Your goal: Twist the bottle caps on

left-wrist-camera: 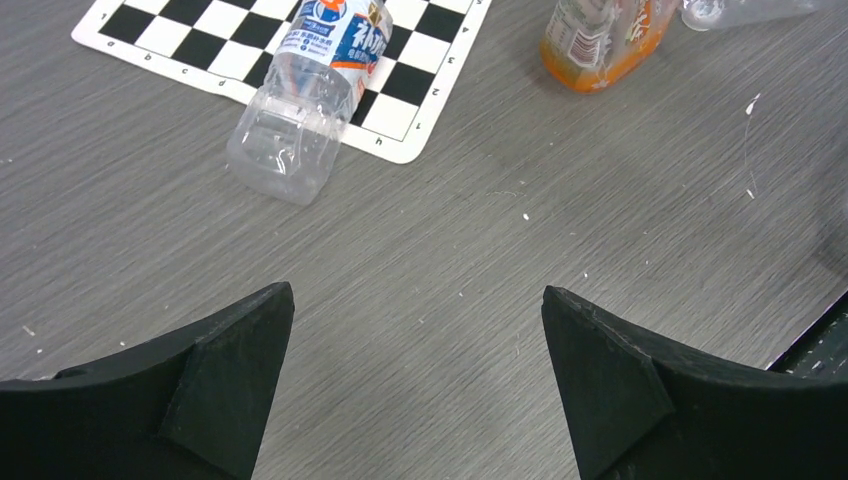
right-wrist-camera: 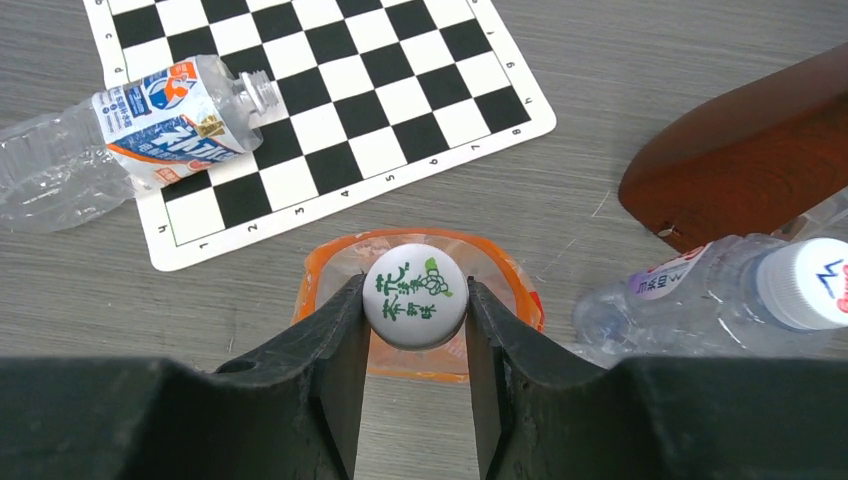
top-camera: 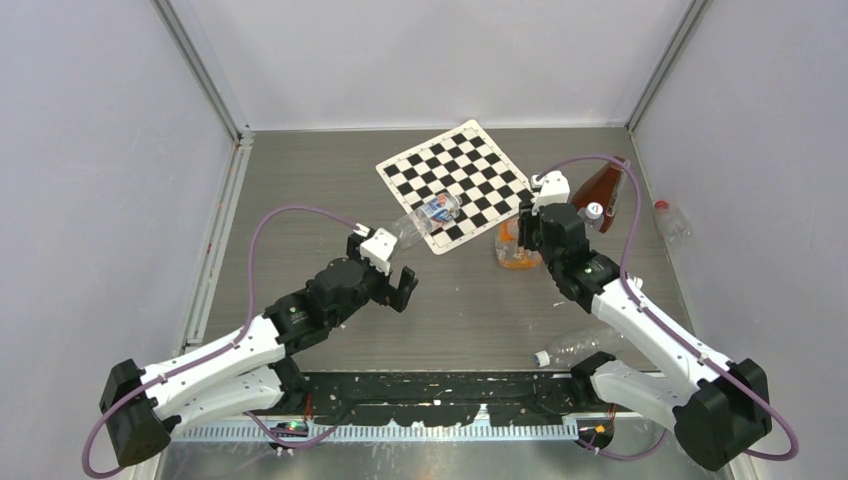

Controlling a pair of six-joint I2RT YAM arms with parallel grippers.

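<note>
The right end effector [right-wrist-camera: 415, 300] is clamped narrow on a white cap [right-wrist-camera: 415, 295] with green print, one finger on each side of it. That cap sits on the neck of an upright orange bottle [right-wrist-camera: 500, 285] directly beneath. I cannot tell whether the orange is drink or tinted plastic.

Just to its right stands a capped clear bottle [right-wrist-camera: 690, 300], wearing its own white cap [right-wrist-camera: 808, 283]. Beyond that is a brown bottle [right-wrist-camera: 740, 150], dark reddish through its whole visible side. Ahead and to the left, a labelled clear bottle [right-wrist-camera: 150, 120] lies on its side, partly on a checkerboard mat [right-wrist-camera: 400, 100], with its threaded neck bare.

The right arm [top-camera: 640, 320] reaches forward from its base, with the wrist tipped down over the orange bottle.

The left end effector [left-wrist-camera: 418, 320] is spread wide and holds nothing. It hovers over the bare bench [left-wrist-camera: 450, 230], with the labelled clear bottle ahead of it. The left arm [top-camera: 250, 345] stretches low and forward.
</note>
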